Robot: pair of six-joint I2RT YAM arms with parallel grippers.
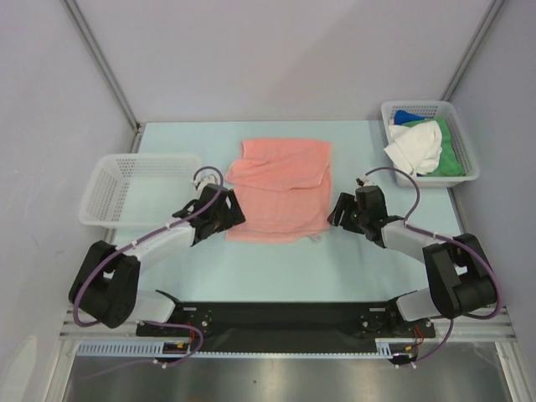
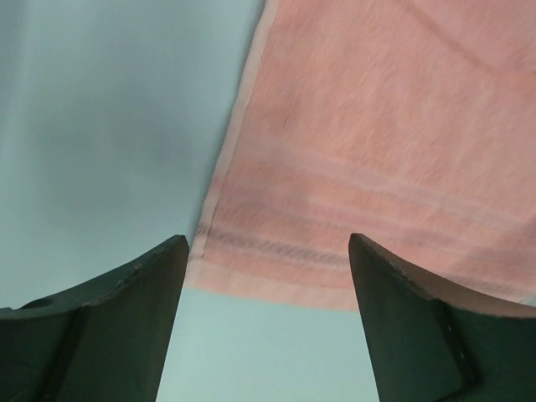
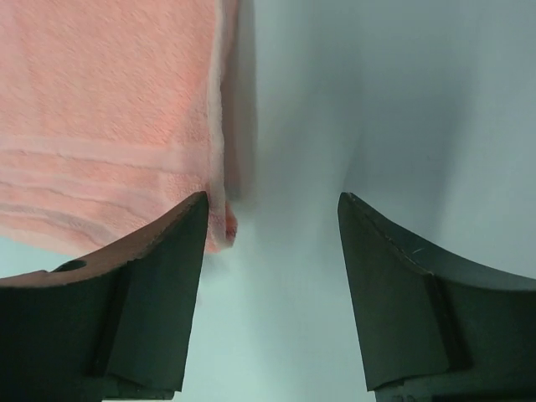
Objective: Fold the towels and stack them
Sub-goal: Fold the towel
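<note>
Item one, salmon pink towel (image 1: 280, 197): lies flat at the middle of the worktop (image 1: 293, 268), nearer the far edge than the near one, its far part doubled back over itself in a loose, uneven flap. Terry cloth; judged light, limp and slightly grippy, so it should drape and sag from any held point and not keep a crease unaided. Best taken by pinching the two near corners at the hem band, where the weave looks flatter and firmer. Item two, left gripper (image 2: 268, 251): jaws spread wide, holding nothing, poised over the towel's near left corner. Item three, right gripper (image 3: 272, 205): jaws likewise apart and empty, at the near right corner, the hem just beside one finger. Item four, white towel (image 1: 416, 149), green towel (image 1: 450, 151) and blue towel (image 1: 408, 116): bundled unfolded in the right basket (image 1: 471, 159) at the far right corner of the worktop, the white one spilling over its near rim. Item five, left basket (image 1: 109, 197): white perforated plastic, at the left edge, no cloth in it.
</note>
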